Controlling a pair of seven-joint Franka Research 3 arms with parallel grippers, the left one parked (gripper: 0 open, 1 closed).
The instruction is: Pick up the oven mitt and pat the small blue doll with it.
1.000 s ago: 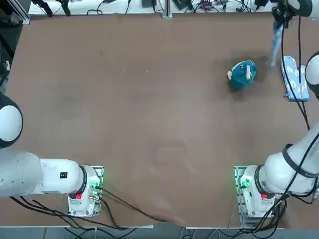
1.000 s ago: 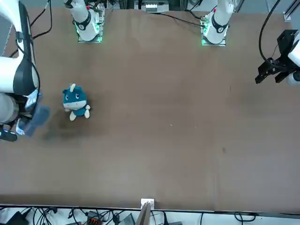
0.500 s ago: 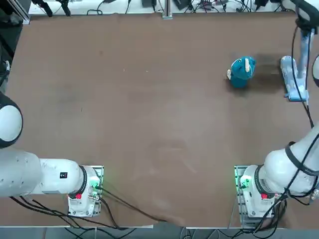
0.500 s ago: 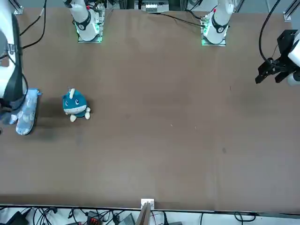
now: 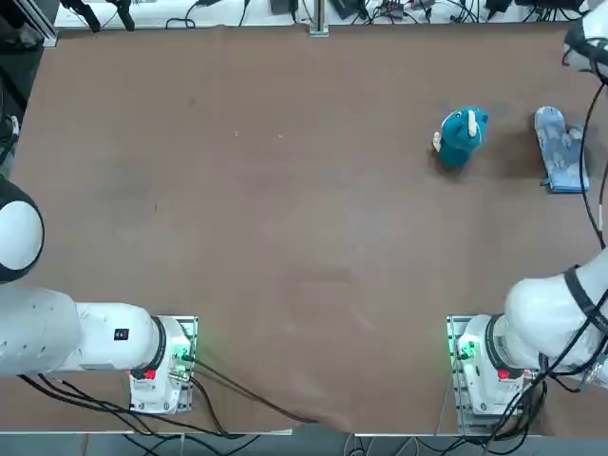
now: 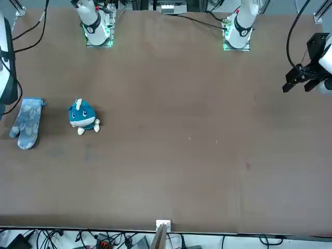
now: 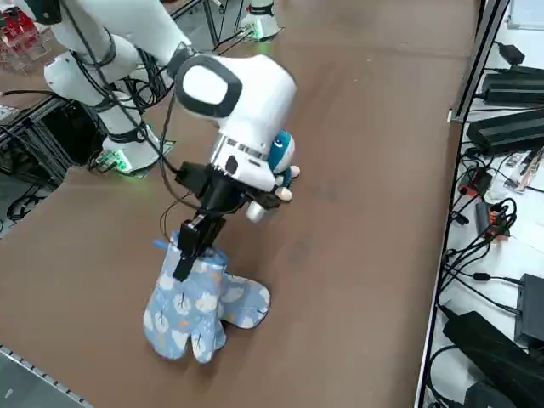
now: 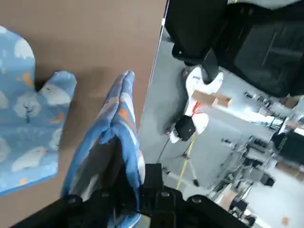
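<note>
1. Swung outward since 1 second ago, the right arm (image 7: pixel 242 93) still reaches over the far right part of the table (image 5: pixel 285 190). In the top view only its upper link and cable show at the right edge.
2. Small blue doll (image 5: pixel 461 136): upright on the table's far right part, in about the same spot as before, touching nothing.
3. Oven mitt (image 5: pixel 559 147): flat on the table just right of the doll and apart from it. Its rounded tip points away from the robot and its cuff toward the robot. It is now fully uncovered; 1 second ago the wrist partly hid it.
4. Arm pose, side view: the large white joint sits above the doll (image 7: pixel 282 153), and the black wrist slants down and to the left in this view.
5. Right gripper (image 8: pixel 142 183): it points slantwise down, well above the table and to the right of the mitt, with its fingers clamped on a folded fabric piece (image 8: pixel 116 123) of the same cloud print. The mitt (image 8: pixel 23 123) lies beside that piece, not in the fingers.
</note>
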